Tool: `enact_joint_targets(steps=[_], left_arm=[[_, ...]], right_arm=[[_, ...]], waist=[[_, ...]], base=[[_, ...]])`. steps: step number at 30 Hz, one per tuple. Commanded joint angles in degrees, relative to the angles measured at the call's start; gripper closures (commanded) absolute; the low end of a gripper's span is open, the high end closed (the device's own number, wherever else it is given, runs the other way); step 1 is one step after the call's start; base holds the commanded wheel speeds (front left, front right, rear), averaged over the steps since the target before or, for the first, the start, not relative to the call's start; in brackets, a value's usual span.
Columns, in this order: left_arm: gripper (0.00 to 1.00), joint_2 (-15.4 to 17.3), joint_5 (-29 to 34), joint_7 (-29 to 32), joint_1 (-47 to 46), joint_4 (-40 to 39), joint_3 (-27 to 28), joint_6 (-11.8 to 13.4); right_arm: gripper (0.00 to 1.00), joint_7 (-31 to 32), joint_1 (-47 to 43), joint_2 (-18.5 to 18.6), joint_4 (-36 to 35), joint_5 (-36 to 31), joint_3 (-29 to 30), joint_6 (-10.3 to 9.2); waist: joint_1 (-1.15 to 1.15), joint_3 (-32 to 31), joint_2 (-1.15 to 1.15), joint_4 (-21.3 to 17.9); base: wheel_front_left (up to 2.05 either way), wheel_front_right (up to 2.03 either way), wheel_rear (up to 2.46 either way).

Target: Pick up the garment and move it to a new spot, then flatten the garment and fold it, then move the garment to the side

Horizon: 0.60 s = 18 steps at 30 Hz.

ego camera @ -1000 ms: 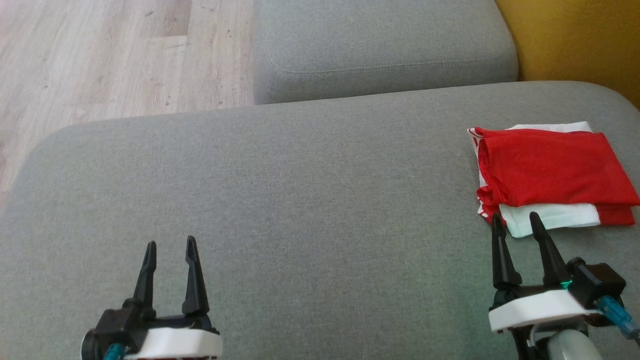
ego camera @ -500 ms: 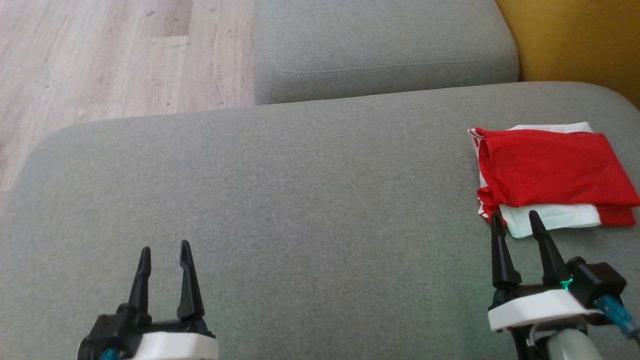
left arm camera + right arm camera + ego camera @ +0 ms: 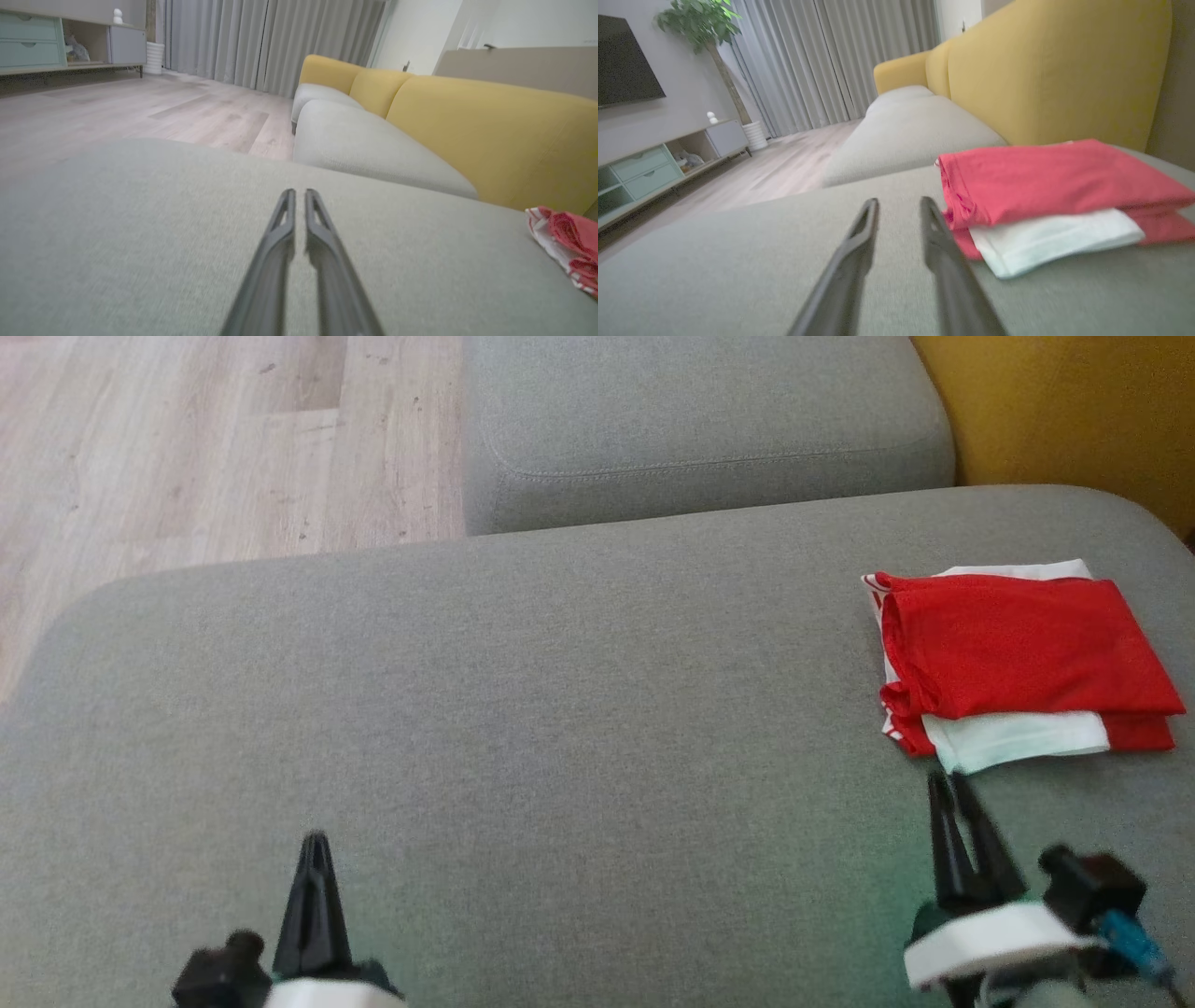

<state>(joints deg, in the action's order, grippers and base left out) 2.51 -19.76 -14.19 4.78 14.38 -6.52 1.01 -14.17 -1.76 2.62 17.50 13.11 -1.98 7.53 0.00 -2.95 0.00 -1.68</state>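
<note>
In the head view the left tool [image 3: 315, 845] has gone from a wide spread a second ago to fingers pressed together into a single dark spike, and it sits lower at the near edge of the grey sofa seat [image 3: 560, 709], holding nothing. The right tool [image 3: 948, 784] has narrowed as well, from a clear fork to a slim V, and its tips, which earlier overlapped the near white edge of the garment [image 3: 1018, 653], now stand right at its near white corner. The whole picture has shifted a little, so the camera has moved slightly too. The garment itself lies folded, red over white, at the far right of the seat, untouched. In the left wrist view the left tool [image 3: 296, 193] shows only a thin slit between its fingers above bare cushion, with the garment [image 3: 565, 242] well apart at the right edge. In the right wrist view the right tool [image 3: 899, 203] keeps a narrow gap with nothing in it, and the garment [image 3: 1055, 182] rests flat just beside and beyond its right finger. Judging from this, the fold and the move to the side look done, and both arms appear to be drawing back to rest
</note>
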Motion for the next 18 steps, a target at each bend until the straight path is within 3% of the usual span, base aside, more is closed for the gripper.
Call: enact_joint_targets(steps=[1, 18], left_arm=[[1.0, 0.0, -0.9, 0.3, -0.4, -0.5, 0.2, -0.1], [1.0, 0.1, -10.2, 2.9, -1.8, -0.4, 1.8, -1.2]], right_arm=[[1.0, 0.1, 0.4, 0.0, -0.6, 1.0, 0.0, 0.0], [1.0, 2.6, 1.3, 0.3, -0.9, 11.4, 0.9, -0.01]], waist=[[0.0, 0.0, 0.0, 0.0], [0.0, 0.4, 0.0, 0.2]], base=[[0.0, 0.0, 0.0], [0.0, 0.0, 0.0]])
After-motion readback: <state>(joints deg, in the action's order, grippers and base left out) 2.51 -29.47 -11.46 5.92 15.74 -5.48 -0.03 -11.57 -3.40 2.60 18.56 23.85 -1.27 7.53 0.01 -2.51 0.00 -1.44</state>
